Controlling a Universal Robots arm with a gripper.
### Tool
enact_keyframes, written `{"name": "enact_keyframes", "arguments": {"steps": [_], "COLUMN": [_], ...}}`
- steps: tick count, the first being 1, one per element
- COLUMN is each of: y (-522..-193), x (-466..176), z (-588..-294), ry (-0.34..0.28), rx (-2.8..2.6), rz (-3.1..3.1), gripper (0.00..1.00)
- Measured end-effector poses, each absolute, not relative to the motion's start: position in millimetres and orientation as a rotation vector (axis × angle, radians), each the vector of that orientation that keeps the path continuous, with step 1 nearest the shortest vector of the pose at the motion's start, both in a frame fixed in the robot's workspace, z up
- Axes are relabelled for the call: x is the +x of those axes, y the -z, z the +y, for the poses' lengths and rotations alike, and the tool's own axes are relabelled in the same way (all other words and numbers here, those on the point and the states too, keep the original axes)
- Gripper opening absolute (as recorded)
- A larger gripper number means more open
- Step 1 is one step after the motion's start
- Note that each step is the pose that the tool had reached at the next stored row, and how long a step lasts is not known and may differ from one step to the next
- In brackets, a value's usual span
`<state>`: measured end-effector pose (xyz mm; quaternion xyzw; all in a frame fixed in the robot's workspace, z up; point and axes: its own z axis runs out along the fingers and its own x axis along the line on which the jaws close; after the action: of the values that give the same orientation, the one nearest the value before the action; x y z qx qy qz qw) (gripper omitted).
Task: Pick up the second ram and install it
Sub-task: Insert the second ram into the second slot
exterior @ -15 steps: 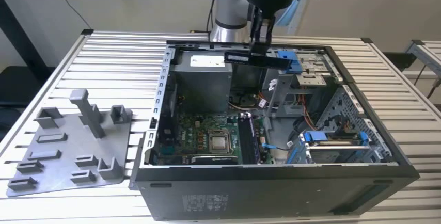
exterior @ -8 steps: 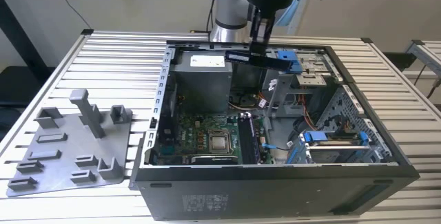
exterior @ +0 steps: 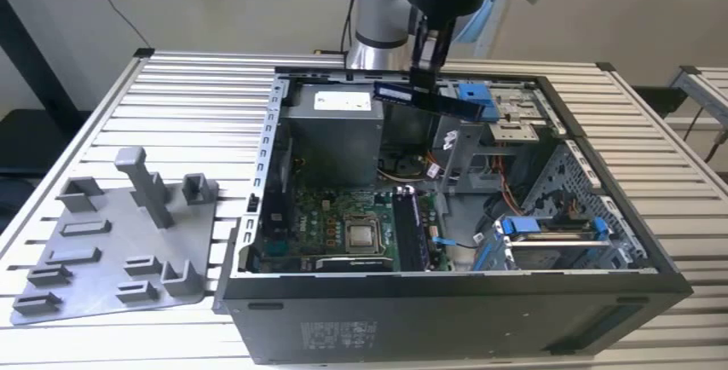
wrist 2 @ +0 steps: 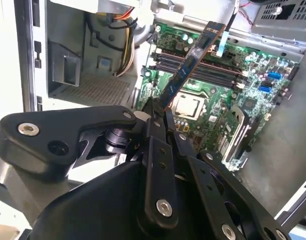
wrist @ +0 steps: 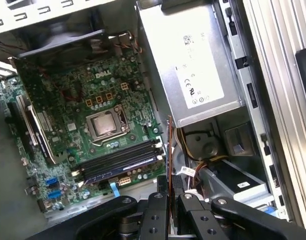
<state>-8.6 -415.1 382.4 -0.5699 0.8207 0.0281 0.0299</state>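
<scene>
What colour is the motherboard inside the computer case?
The motherboard is green, clearest in the first wrist view.

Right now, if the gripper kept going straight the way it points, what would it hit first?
Probably the memory slots on the motherboard, reached first by the second ram the gripper holds; depth is unclear.

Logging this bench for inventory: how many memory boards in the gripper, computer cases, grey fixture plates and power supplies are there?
second ram, clamped in the gripper: 1
open computer case: 1
grey fixture plate: 1
power supply: 1
Total: 4
</scene>
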Motion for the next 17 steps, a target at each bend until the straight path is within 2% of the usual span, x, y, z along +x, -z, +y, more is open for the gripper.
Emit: {"name": "enact_keyframes", "arguments": {"steps": [17], "y": [-381.6], "x": [-8.6], "z": [-415.1], "ry": [-0.08], "rx": [-1.564], "rz": [2.65], "gripper": [0.14]}}
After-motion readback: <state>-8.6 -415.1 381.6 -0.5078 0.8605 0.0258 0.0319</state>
